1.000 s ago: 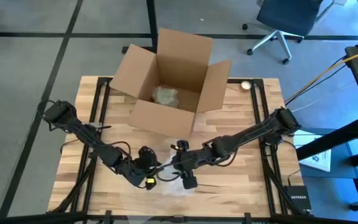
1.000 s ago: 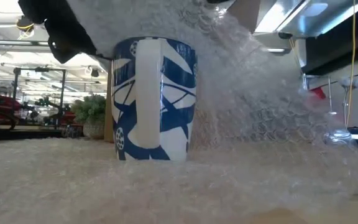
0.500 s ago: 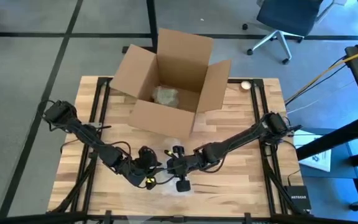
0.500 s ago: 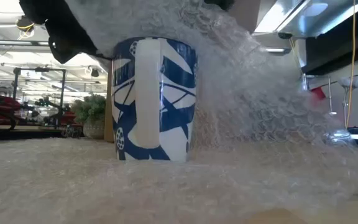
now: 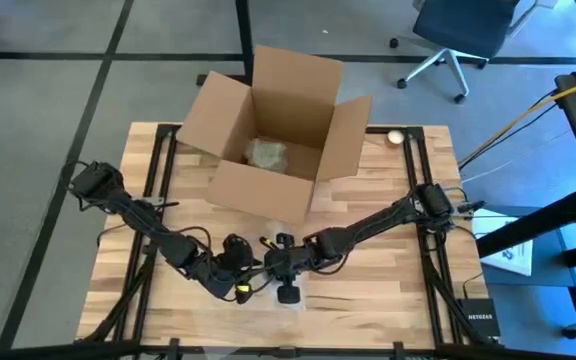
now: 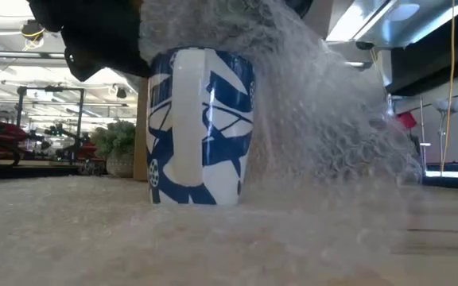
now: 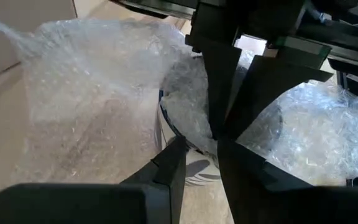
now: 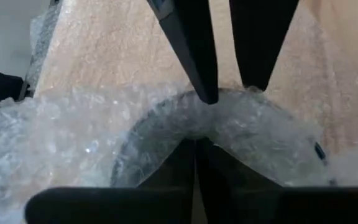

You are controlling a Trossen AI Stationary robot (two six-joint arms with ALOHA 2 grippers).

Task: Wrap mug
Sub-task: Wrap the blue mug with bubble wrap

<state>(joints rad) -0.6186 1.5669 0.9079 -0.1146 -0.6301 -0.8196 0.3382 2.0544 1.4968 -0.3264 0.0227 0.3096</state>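
Note:
A blue-and-white mug (image 6: 201, 127) stands upright on a sheet of bubble wrap (image 6: 324, 135) at the table's near middle. The wrap rises from the table on one side of the mug and comes over its top into the mouth. My left gripper (image 7: 201, 152) is at the mug's rim, fingers close together. My right gripper (image 8: 197, 149) is above the mouth, shut on the wrap. In the high view both grippers, left (image 5: 251, 272) and right (image 5: 271, 268), meet over the mug and hide it. My left gripper has the mug's rim (image 7: 194, 163) between its two fingers, which slant down from the table's left; which finger is inside I cannot tell. The mug stands upright on the wrap. My right gripper pinches a bunched part of the bubble wrap (image 7: 211, 138) between its shut fingers (image 7: 224, 87). The fingers point down into the mug's mouth. The wrap lies over the rim and runs slack down to the table.
An open cardboard box (image 5: 273, 130) stands at the table's far middle with a wrapped bundle (image 5: 266, 153) inside. A small pale round thing (image 5: 395, 137) lies at the far right. Bare wood lies to the right of the arms.
My right gripper has gone toward the table's left, over the mug, and down at its mouth, shut on the wrap the whole time. The wrap has been drawn over the mug's top and now covers the rim. The mug and my left gripper have kept still.

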